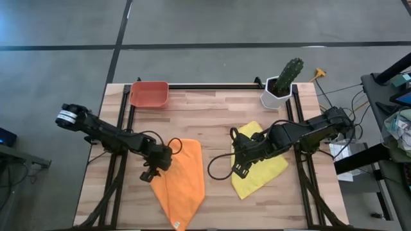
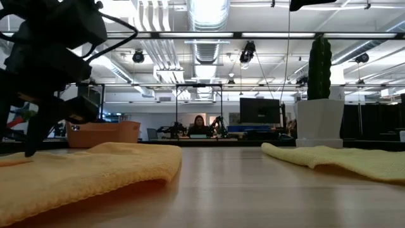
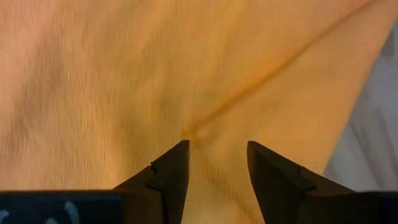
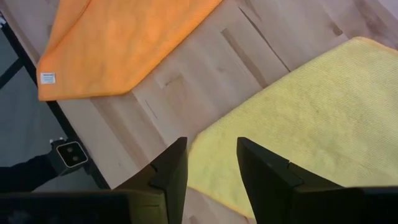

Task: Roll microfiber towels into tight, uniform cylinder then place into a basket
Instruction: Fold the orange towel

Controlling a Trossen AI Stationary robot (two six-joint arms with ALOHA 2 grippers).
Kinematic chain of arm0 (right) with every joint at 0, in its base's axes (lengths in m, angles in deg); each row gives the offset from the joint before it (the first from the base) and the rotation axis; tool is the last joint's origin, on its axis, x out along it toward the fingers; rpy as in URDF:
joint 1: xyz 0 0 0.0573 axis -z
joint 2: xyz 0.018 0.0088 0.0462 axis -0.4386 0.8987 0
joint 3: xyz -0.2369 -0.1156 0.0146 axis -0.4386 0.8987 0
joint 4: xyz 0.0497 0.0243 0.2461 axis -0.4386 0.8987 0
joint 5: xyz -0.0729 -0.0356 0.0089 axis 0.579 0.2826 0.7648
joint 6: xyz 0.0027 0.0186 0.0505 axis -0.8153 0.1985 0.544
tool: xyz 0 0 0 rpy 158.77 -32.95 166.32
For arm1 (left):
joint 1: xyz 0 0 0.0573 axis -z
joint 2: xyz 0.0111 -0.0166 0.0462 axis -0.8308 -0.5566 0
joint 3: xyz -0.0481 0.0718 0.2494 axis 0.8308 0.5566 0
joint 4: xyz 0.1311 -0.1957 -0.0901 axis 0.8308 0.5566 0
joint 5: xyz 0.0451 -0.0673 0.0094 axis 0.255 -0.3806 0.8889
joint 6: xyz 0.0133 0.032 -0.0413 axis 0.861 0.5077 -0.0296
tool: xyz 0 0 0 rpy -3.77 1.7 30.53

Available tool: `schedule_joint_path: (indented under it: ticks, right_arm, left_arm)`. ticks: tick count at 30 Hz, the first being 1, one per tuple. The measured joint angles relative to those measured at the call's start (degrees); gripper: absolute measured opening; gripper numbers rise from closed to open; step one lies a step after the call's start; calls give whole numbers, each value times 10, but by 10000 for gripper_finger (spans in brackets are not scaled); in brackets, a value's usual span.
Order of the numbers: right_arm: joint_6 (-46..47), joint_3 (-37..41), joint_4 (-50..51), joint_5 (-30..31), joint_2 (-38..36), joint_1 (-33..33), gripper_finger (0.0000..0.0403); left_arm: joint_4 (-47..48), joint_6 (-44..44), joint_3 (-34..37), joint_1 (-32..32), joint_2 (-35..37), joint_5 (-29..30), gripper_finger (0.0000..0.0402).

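The orange microfiber towel (image 1: 183, 183) lies folded on the table's near left, its far corner (image 1: 176, 144) bunched up a little. My left gripper (image 3: 216, 155) is open right over it near its left edge (image 1: 151, 174), fingers slanting down. The yellow towel (image 1: 262, 163) lies flat at centre right. My right gripper (image 4: 211, 165) hangs open well above that towel's near-left edge (image 1: 239, 168), nothing between its fingers. The red-orange basket (image 1: 149, 94) stands at the far left. My left gripper has its open fingertips (image 3: 180, 152) close over a crease (image 3: 205, 118) in the orange towel, coming from above at a slant. I cannot tell whether they touch the cloth.
A white pot with a green cactus (image 1: 282, 86) stands at the far right, just beyond the yellow towel. Bare wood (image 1: 218, 122) lies between the two towels and before the basket. The orange towel's labelled corner (image 1: 176, 224) reaches the near table edge.
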Motion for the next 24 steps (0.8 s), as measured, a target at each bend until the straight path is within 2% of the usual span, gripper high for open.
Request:
schedule_joint_path:
  ticks: [8,24]
  right_arm:
    - [8,2,-1,19,0,-1,135]
    - [9,2,-1,28,0,-4,132]
  left_arm:
    - [17,-59,4,0,-17,-3,145]
    - [8,-73,-5,0,-16,-57,145]
